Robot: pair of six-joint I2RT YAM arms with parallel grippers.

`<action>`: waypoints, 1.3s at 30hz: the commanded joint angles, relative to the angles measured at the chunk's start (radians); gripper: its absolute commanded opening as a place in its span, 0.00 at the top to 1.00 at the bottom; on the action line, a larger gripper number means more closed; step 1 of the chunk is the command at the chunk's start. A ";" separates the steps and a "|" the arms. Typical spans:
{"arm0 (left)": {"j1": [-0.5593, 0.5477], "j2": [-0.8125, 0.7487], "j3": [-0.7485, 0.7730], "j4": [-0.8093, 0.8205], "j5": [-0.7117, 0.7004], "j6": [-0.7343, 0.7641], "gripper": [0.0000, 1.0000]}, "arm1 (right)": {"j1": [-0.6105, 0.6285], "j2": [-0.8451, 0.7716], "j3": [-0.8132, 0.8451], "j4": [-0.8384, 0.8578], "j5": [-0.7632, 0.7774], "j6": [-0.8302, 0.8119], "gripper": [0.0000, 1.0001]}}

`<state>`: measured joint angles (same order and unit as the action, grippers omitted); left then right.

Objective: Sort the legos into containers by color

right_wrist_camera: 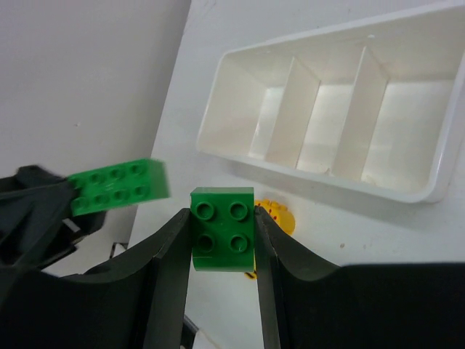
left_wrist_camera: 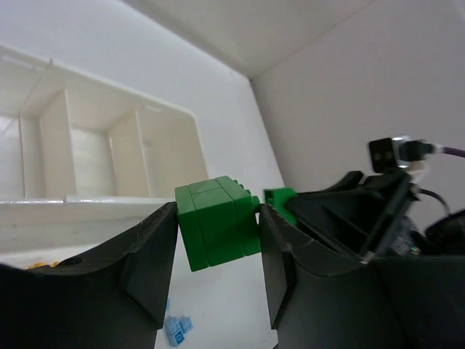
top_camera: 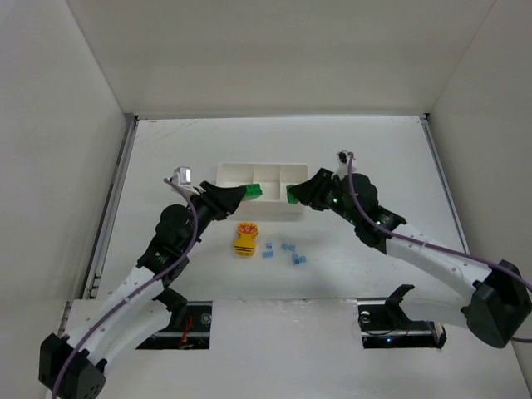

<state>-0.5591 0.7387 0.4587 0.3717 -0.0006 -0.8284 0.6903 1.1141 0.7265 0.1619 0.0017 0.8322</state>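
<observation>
My left gripper (top_camera: 248,194) is shut on a stack of green legos (left_wrist_camera: 216,222), held above the table just in front of the white three-compartment container (top_camera: 258,164). A little to the right, my right gripper (top_camera: 296,195) is shut on a square four-stud green lego (right_wrist_camera: 221,229) at the tray's front edge. Each wrist view shows the other arm's green piece (right_wrist_camera: 120,185) (left_wrist_camera: 280,200). All three compartments look bare in the right wrist view. A yellow lego (top_camera: 245,239) lies on the table before the tray, with several tiny light blue legos (top_camera: 283,252) to its right.
White walls close in the table on the left, back and right. The two gripper tips face each other a short gap apart in front of the tray's near wall (right_wrist_camera: 312,171). The blue bricks (left_wrist_camera: 176,329) lie on the table, nearer the right gripper than the left.
</observation>
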 commanded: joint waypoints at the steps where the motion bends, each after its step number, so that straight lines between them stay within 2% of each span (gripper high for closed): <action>1: 0.035 -0.114 0.034 -0.074 -0.007 0.014 0.85 | 0.011 0.114 0.109 0.021 0.066 -0.077 0.72; 9: 0.116 -0.160 -0.012 -0.126 0.013 -0.001 0.84 | 0.024 0.455 0.341 0.001 0.129 -0.171 0.72; 16: 0.135 -0.153 -0.041 -0.129 0.062 -0.054 0.83 | 0.016 0.595 0.438 0.007 0.162 -0.189 0.68; 18: 0.140 -0.142 -0.040 -0.131 0.091 -0.075 0.83 | 0.010 0.607 0.445 0.010 0.175 -0.191 0.64; 23: 0.159 -0.105 -0.015 -0.165 0.186 -0.147 0.83 | 0.008 0.629 0.458 0.019 0.166 -0.231 0.42; 27: 0.181 -0.088 0.003 -0.229 0.243 -0.187 0.83 | 0.010 0.560 0.397 0.022 0.162 -0.280 0.32; 31: 0.192 -0.061 0.023 -0.287 0.344 -0.207 0.83 | 0.018 0.396 0.277 0.037 0.115 -0.418 0.38; 32: 0.198 -0.056 0.024 -0.296 0.364 -0.216 0.83 | 0.031 0.329 0.231 0.042 0.072 -0.465 0.43; 35: 0.213 -0.038 0.041 -0.321 0.447 -0.232 0.83 | 0.085 0.169 0.099 0.105 -0.073 -0.548 0.45; 37: 0.216 -0.018 0.047 -0.324 0.520 -0.232 0.83 | 0.135 0.084 0.030 0.125 -0.193 -0.605 0.42; 39: 0.216 0.001 0.051 -0.321 0.585 -0.242 0.83 | 0.198 0.020 -0.004 0.111 -0.273 -0.640 0.31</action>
<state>-0.3492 0.7250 0.4557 0.0486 0.4351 -1.0370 0.8169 1.1965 0.7692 0.2047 -0.0746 0.3157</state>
